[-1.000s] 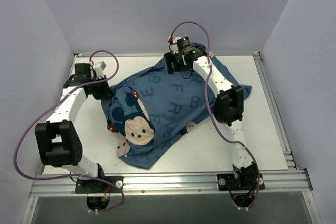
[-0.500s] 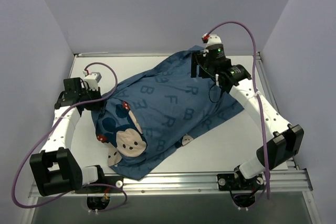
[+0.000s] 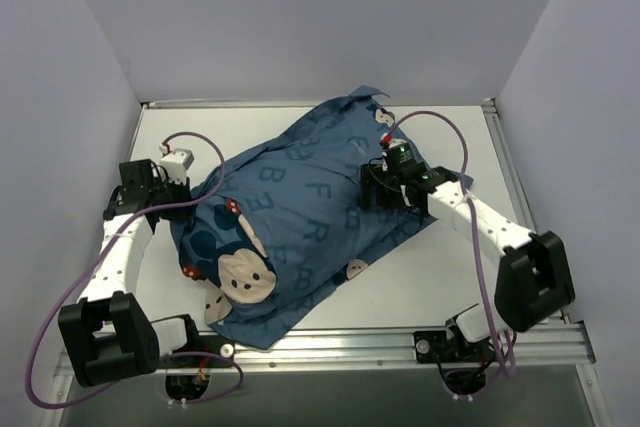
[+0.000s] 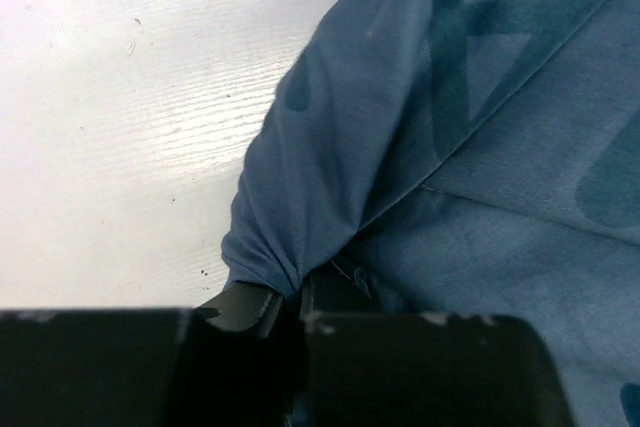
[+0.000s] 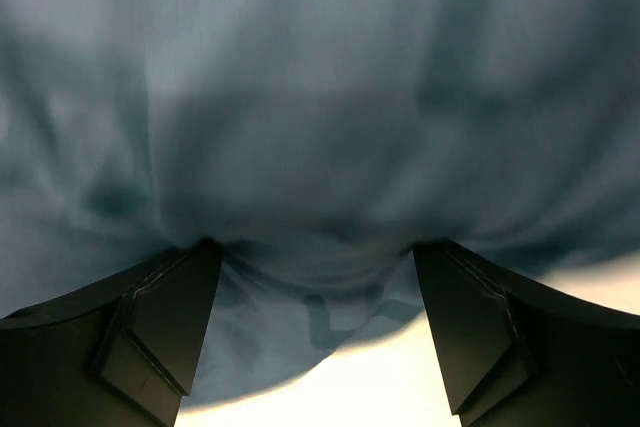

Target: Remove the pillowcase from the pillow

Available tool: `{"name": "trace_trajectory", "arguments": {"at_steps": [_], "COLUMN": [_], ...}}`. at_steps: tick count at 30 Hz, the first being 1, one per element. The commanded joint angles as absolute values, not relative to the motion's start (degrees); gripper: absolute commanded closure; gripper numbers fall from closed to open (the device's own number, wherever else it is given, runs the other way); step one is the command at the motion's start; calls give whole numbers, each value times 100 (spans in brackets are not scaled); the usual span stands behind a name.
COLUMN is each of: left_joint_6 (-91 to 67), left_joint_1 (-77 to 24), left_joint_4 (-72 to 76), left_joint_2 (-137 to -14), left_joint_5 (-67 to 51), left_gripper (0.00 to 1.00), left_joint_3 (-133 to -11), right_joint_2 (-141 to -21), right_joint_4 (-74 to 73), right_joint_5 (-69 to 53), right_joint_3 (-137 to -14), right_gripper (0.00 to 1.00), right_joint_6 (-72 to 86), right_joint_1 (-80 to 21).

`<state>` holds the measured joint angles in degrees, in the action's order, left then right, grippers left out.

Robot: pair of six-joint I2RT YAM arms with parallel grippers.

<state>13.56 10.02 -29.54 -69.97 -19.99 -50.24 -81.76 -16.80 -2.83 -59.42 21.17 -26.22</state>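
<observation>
So the soft blue fabric pillowcase point(image 3: 300, 217), printed with darker blue letters and mouse faces with red bows, lies in a puffy, rumpled heap diagonally across the white worktop point(image 3: 420, 287), mid-frame. Its flat near corner points at the bottom edge. At middle left the left tool point(image 3: 188, 209) is pressed together, pinching a bunched fold of its edge. Right of centre, the right tool point(image 3: 375, 195) is spread wide against the cloth. The far corner pokes up at top centre.
</observation>
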Motion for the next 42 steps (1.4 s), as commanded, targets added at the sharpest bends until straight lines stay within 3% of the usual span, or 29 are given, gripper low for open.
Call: {"name": "trace_trajectory", "arguments": {"at_steps": [1,3,4,5,6,12,15,20,27,29,32,37,42], "left_joint_6": [2019,2415,2922,3188,3434,4657,5105,4950,2990,2717,2584,2812,2988], "left_joint_1": [1064,1046,1020,985,871,238,1,-185,-482,-746,-1343,-2152,-2566], "left_joint_4": [-2855,-3373,-3880,-4163,-4427,-6080,-6661,-6848,-5064,-4782,-4720,-4632,-4588], "left_joint_2": [-6864,-6925,-6952,-6978,-6979,-6286,-5793,-5660,-6204,-6615,-7230,-8058,-8788], "left_joint_5": [-2274,-2678,-2916,-3362,-3531,-4295,-4796,-5256,-4370,-3670,-3009,-2734,-2566], "left_gripper": [83,60,29,9,6,6,6,6,5,16,38,27,34], "left_joint_3": [-5036,-5176,-5238,-5299,-5378,-5914,-6187,-6731,-6960,-7364,-8111,-8771,-8930], "right_joint_2": [-8664,-9419,-10031,-10333,-10667,-12391,-12297,-10813,-8905,-8369,-7753,-7041,-7259], "right_joint_4": [-547,-562,-693,-807,-904,-1511,-1722,-1337,-1072,-1063,-1142,-941,-598], "right_joint_5": [-1028,-854,-739,-721,-782,-1029,-723,-510,-747,-520,-116,343,316], "right_joint_3": [-6037,-6852,-7273,-8287,-8854,-12684,-13025,-10920,-7957,-7404,-7059,-6321,-6108], "right_gripper": [20,21,21,22,23,26,25,25,27,27,27,28,32], "right_joint_6": [2488,2243,2128,2057,2022,2364,2259,1803,1968,2030,2267,3065,3322], "right_joint_1": [-2497,-2452,-2435,-2408,-2382,-2312,-2320,-2320,-2521,-2968,-3662,-4192,-4456]}}
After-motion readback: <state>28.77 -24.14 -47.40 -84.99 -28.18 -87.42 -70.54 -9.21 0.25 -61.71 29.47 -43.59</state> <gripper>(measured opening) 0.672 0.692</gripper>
